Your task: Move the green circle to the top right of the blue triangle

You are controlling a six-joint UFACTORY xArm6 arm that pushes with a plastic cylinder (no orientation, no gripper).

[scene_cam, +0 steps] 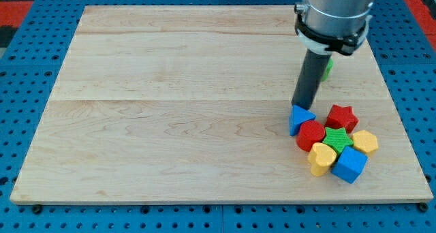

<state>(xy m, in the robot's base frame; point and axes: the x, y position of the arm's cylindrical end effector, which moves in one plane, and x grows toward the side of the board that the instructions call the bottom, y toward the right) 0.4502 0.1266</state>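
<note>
Blue cube (349, 165) nearest | blues 2, reds 2, yellows 2, greens 2 | no claw.

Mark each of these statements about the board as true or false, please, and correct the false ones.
1. My tip is just above the blue triangle. True.
2. The green circle lies in the block cluster. False: it sits apart, toward the view's top, mostly hidden behind the arm.
3. The red star is at the view's right of the blue triangle. True.
4. The blue cube is at the cluster's top. False: it is at its bottom.
</note>
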